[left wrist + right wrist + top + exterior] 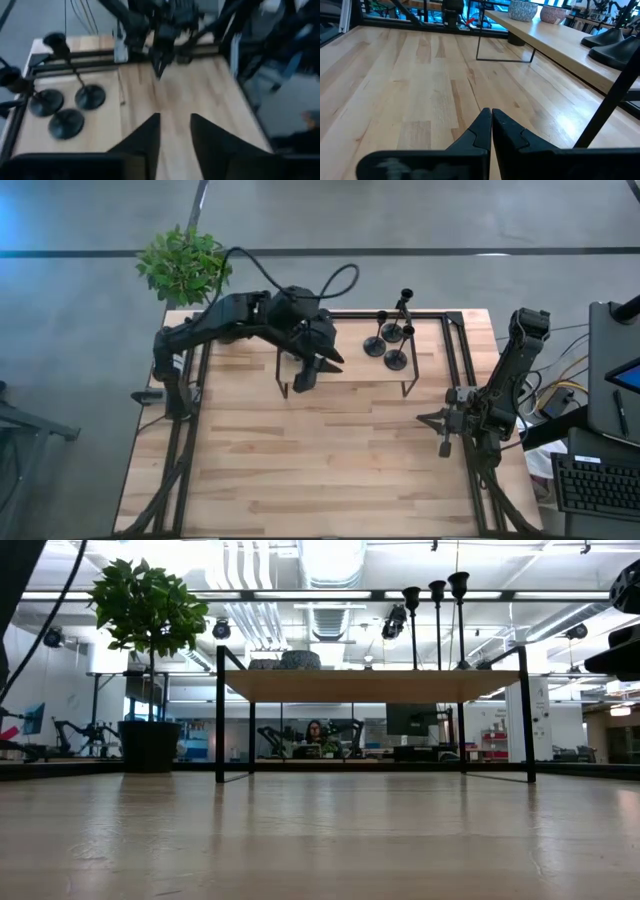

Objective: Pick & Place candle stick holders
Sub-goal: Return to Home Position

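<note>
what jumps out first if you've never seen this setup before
Three black candle stick holders stand clustered on the right end of a raised wooden shelf at the far side of the table. The left gripper hangs open above the shelf's left part, while the right gripper sits shut near the table's right edge. A leafy green plant marks the far left corner.

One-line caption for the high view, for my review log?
Three candlesticks stand on the shelf; the left gripper hovers open beside them, right arm waits aside.

Grey floor (60, 330), white ducts (245, 580), bright ceiling light (330, 560)
</note>
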